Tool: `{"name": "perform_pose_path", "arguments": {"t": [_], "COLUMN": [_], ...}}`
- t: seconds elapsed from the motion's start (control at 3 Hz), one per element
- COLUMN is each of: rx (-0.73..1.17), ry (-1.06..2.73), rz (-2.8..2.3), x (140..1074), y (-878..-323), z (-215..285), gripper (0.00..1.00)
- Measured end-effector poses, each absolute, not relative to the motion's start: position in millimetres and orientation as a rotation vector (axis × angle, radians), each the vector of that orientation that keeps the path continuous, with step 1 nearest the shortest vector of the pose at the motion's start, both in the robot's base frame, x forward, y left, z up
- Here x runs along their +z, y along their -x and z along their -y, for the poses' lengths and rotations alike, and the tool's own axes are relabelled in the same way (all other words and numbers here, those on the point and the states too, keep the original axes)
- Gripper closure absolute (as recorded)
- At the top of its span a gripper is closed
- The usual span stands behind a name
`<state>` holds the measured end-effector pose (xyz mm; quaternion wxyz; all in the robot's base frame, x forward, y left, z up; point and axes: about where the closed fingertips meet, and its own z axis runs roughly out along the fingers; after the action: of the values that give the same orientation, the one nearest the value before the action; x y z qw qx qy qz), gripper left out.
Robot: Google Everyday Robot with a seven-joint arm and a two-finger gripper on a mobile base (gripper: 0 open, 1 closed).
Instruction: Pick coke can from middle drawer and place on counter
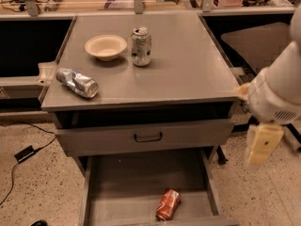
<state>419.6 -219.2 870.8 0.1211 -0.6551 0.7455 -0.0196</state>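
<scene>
The coke can, red-orange, lies on its side on the floor of the open middle drawer, near the drawer's front edge. The counter is the grey cabinet top above it. My gripper hangs as a cream-coloured end piece below the white arm, at the right of the cabinet. It is level with the handled drawer, well above and to the right of the coke can, and apart from it.
On the counter stand a white-and-green can and a cream bowl, and a silver-blue can lies near the left front corner. The grey drawer with a dark loop handle juts out slightly above the middle drawer. A cable lies on the floor at left.
</scene>
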Motion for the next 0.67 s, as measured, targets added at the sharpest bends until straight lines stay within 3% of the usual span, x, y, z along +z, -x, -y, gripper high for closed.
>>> {"name": "perform_pose_path", "arguments": {"t": [0.33,0.67], "rx": [-0.007,-0.097], "ry": [1.977,2.086], "rz": [-2.212,-2.160], "x": [833.1,830.6], "y": [-398.4,-397.8], "z": [221.2,212.6], "gripper": [0.00,0.00]}}
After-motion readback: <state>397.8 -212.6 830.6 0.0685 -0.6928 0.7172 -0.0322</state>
